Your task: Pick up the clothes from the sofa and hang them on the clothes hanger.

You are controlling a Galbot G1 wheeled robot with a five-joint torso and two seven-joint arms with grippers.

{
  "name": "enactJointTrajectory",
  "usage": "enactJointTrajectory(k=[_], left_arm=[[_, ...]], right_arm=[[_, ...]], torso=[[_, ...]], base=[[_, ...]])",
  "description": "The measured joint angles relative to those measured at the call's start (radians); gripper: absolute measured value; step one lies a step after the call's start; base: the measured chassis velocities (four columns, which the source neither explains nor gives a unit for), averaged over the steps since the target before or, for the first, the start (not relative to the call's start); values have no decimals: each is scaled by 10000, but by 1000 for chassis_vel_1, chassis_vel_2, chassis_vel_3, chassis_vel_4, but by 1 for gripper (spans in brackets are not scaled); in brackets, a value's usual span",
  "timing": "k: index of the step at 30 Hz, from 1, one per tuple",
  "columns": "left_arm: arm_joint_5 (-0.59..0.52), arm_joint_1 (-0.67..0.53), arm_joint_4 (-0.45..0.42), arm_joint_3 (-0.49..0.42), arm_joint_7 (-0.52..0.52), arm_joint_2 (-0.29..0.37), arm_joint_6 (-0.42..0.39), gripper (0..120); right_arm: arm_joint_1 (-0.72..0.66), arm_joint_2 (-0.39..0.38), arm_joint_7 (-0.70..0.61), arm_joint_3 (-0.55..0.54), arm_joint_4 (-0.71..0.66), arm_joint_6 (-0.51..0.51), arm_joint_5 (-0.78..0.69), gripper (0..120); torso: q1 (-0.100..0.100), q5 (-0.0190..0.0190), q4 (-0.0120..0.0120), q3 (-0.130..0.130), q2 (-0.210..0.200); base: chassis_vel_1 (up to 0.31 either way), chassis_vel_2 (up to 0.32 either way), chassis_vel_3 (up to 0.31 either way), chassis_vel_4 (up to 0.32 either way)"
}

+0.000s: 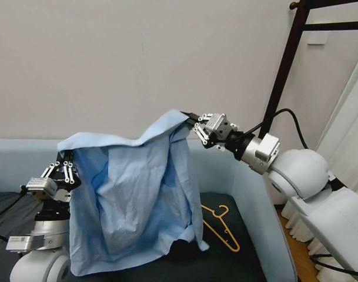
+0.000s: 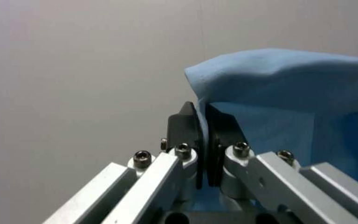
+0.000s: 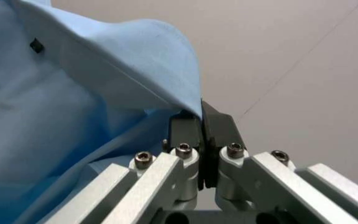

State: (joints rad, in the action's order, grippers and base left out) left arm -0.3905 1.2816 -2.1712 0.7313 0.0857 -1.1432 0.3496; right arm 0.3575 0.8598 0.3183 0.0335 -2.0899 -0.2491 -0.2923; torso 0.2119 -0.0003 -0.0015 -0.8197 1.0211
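Head view: a blue shirt [image 1: 131,194] hangs spread above the sofa [image 1: 249,200], its top corners pinched by the left tool [image 1: 66,164] and the right tool [image 1: 196,126]. A yellow hanger [image 1: 223,226] lies on the seat.

Left wrist view: the left tool [image 2: 203,126] is clenched on the blue shirt's [image 2: 291,93] edge.

Right wrist view: the right tool [image 3: 201,121] is clamped on its fold.

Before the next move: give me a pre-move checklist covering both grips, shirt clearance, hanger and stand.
1. Left gripper has hold of the shirt: ok, shut on a fabric edge.
2. Right gripper has hold: ok, shut on the other edge, held higher than the left.
3. Shirt spread between the arms: ok, it hangs open between the two grips.
4. Hem clear of the sofa seat: cannot tell, it hangs down to about seat level.
5. Hanger in the shirt: not ok, it lies on the seat beside the shirt.
6. Stand reachable: cannot tell, its top is cut off.
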Motion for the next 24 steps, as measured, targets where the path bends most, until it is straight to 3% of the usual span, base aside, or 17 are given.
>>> enactJointTrajectory(k=[15, 20, 24], left_arm=[[679, 405, 950, -405, -125, -107, -123, 0], [2149, 744, 2217, -1234, -385, -790, 23, 0], [2631, 692, 2919, -1453, -364, -1167, 169, 0]], right_arm=[[1148, 144, 488, -1005, 643, -424, 2187, 0], [2236, 902, 909, -1882, 2184, 231, 3828, 0], [2721, 1399, 493, -2009, 2822, 345, 4098, 0]], torso=[[-1, 0, 4, 0, 0], [-1, 1, 5, -1, 0], [-1, 0, 5, 0, 0]], base=[[0, 0, 0, 0], [0, 0, 0, 0], [0, 0, 0, 0]])
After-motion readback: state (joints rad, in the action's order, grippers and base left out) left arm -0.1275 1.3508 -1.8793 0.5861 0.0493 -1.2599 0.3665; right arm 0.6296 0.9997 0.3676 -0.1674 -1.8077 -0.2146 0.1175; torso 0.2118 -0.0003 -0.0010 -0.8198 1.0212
